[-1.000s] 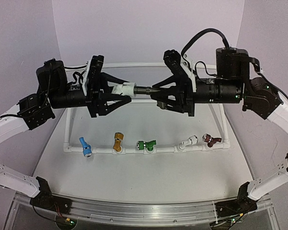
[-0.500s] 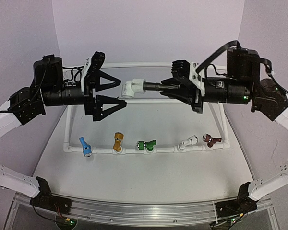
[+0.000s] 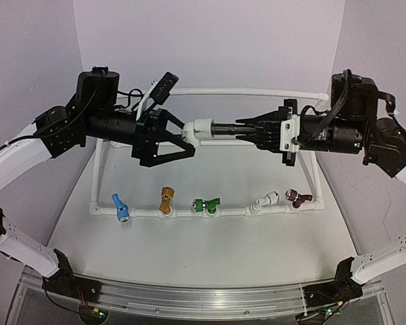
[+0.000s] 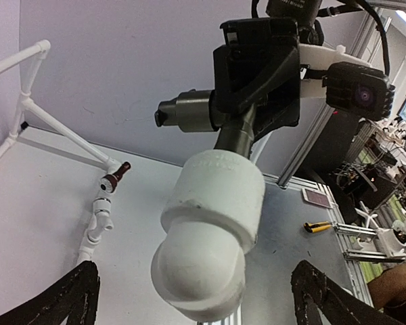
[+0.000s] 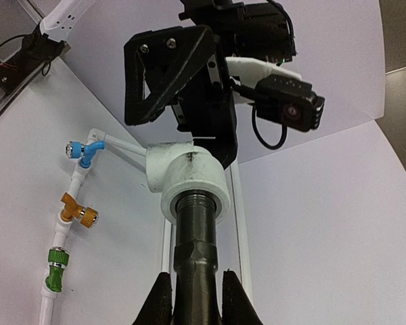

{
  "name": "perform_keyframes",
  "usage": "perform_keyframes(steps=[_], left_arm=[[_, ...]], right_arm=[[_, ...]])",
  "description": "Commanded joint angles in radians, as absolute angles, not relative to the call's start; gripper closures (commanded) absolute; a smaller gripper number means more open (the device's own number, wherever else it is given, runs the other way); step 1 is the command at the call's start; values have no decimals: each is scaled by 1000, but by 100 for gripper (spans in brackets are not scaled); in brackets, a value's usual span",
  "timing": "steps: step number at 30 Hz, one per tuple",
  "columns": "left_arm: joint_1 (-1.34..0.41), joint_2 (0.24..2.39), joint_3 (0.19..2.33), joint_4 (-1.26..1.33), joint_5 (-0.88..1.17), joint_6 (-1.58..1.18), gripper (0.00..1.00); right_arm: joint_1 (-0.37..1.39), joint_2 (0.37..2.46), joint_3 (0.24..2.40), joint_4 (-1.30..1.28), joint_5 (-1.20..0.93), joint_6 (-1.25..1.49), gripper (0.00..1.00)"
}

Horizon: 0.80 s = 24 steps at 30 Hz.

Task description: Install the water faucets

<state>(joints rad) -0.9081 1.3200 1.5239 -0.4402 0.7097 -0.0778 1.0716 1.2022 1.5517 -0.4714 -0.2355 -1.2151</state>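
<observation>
A dark grey water faucet point(image 3: 224, 128) hangs level in the air above the pipe frame, and my right gripper point(image 3: 252, 128) is shut on its body point(image 5: 196, 250). A white fitting point(image 3: 201, 128) sits screwed onto its threaded end point(image 5: 189, 179). My left gripper point(image 3: 187, 137) is open, its fingers point(image 4: 74, 298) wide on either side of the fitting point(image 4: 213, 230) without touching it. Blue point(image 3: 119, 206), gold point(image 3: 166, 201), green point(image 3: 206, 205), white point(image 3: 265, 200) and maroon point(image 3: 298, 198) faucets stand along the front pipe point(image 3: 237, 211).
The white pipe frame's back rail point(image 3: 243, 91) runs behind both grippers, its side legs sloping down to the front pipe. An aluminium rail point(image 3: 203, 298) lines the near table edge. A yellow-handled tool point(image 4: 318, 227) lies beyond the table.
My left gripper let go of the white fitting, drew back, turned, and now stands open around it again. The right gripper has shifted right and rolled, still holding the faucet.
</observation>
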Motion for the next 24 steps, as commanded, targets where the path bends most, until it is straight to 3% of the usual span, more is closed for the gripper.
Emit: perform_keyframes(steps=[1, 16, 24], left_arm=[[-902, 1348, 1574, -417, 819, -126, 5], [-904, 1354, 1528, -288, 904, -120, 29], [-907, 1364, 1521, -280, 947, -107, 55]], right_arm=[[1077, 1193, 1566, -383, -272, -1231, 100], [1084, 1214, 1580, -424, -323, -1137, 100], [1084, 1231, 1611, -426, -326, -1075, 100]])
